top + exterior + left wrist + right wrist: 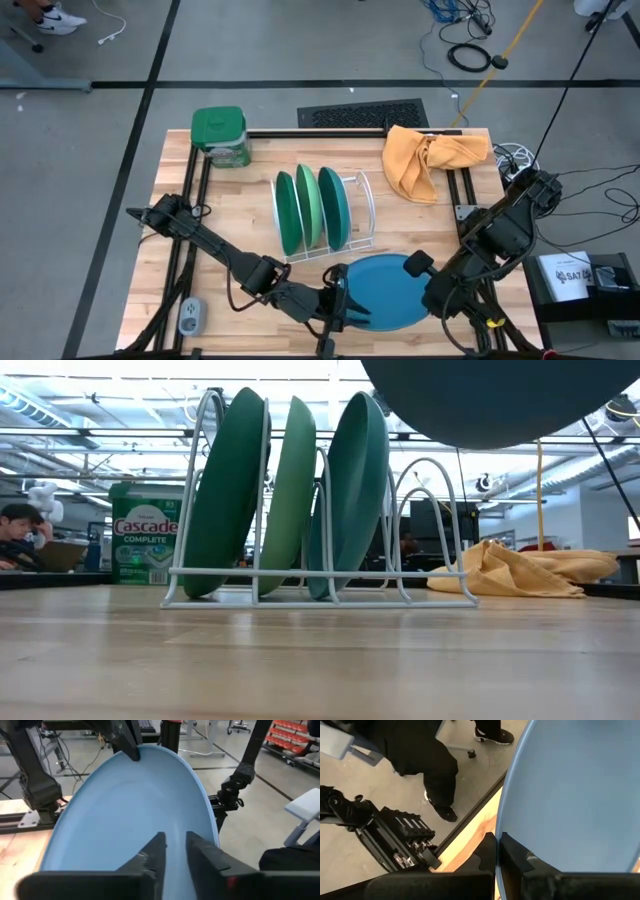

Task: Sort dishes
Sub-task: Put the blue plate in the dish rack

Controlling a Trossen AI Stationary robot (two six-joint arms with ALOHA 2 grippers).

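A blue plate (385, 292) is held up over the table's near edge between both grippers; in the low view its underside (490, 400) shows well clear of the table. My left gripper (345, 300) is partly open at its left rim, and my right gripper (418, 268) is shut on its right rim. A dark green plate (287, 215), a light mint plate (310, 205) and a teal plate (334, 205) stand on edge in the slots of the white wire rack (367, 215) at the table's middle. My left gripper holds its two fingers apart at the blue plate's left rim (175, 837), coming level from the table's left. The plate is lifted clear and stretches away from the fingers. My right gripper pinches the plate's right rim (506, 827) between its two fingers, coming from the table's right, opposite the left gripper. Its finger (127, 742) shows at the far rim in the left wrist view.
A green-lidded Cascade container (220, 135) stands at the far left corner. A yellow cloth (430, 160) lies at the far right. A grey power strip (190, 315) lies at the near left. The rack's right slots (430, 490) hold nothing. A person (15, 530) sits beyond the table.
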